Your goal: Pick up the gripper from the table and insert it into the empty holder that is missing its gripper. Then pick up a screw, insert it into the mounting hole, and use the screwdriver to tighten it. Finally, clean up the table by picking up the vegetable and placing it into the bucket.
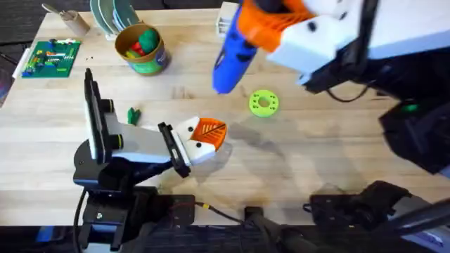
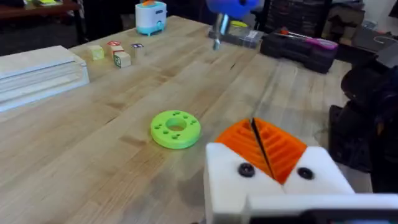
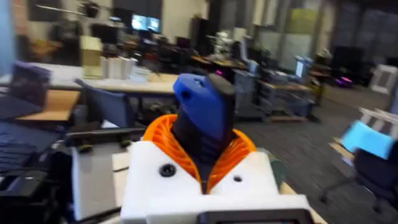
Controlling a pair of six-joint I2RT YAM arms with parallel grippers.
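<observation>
My right gripper hangs high over the table's far middle, shut on the blue screwdriver, whose tip points down. The right wrist view shows its orange pads clamping the screwdriver's blue body. Low over the near table, my left gripper has its orange pads pressed together on nothing, as its own view shows. The screwdriver's bit hovers beyond it. A small dark-green vegetable lies left of my left gripper. The bucket stands at the far left with toys inside. The gripper piece is already fitted in its holder, on my left arm.
A lime-green disc with holes lies between the two grippers. A green toy-brick baseplate sits at the far left edge. Wooden blocks, a small blue toy and stacked white boards lie farther off.
</observation>
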